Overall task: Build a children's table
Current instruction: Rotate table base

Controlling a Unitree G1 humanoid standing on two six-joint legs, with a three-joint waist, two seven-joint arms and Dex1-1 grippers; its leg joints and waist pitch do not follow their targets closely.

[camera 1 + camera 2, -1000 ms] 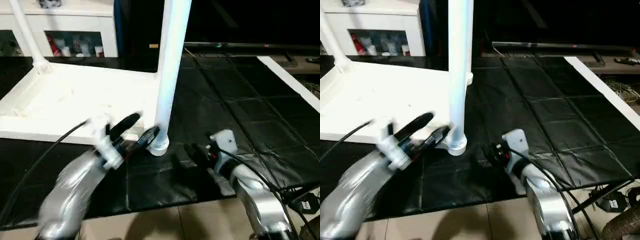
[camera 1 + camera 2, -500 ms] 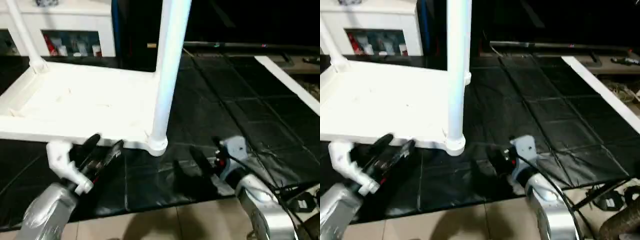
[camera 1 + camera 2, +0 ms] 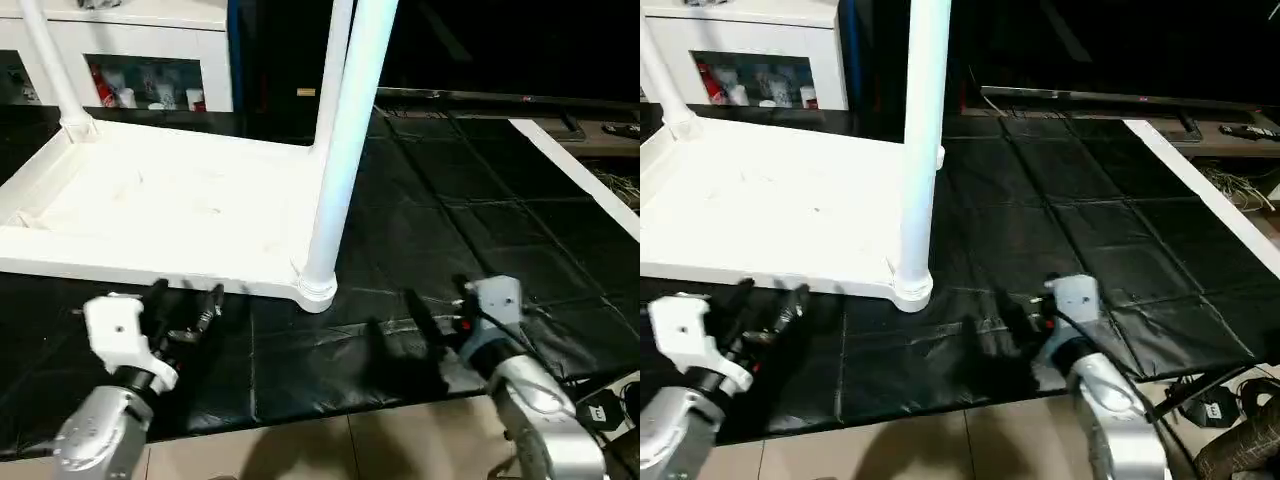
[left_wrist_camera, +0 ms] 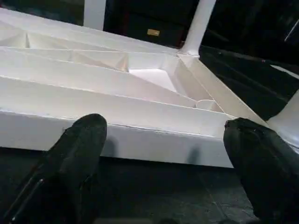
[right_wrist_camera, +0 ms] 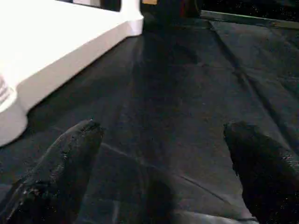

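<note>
Black mat (image 3: 450, 230) covers the work table, cabinet (image 3: 140, 60) at 11 o'clock behind the upturned tabletop (image 3: 170, 210), a leg (image 3: 340, 150) upright in its near corner; left gripper (image 3: 185, 305) and right gripper (image 3: 400, 325) gape empty.

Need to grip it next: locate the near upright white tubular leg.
The upright white tubular leg stands in the white plastic tabletop's near right corner socket, on the black mat.

No readable text, labels, brands, numbers or signs anywhere; nothing legible near either gripper's fingers.
</note>
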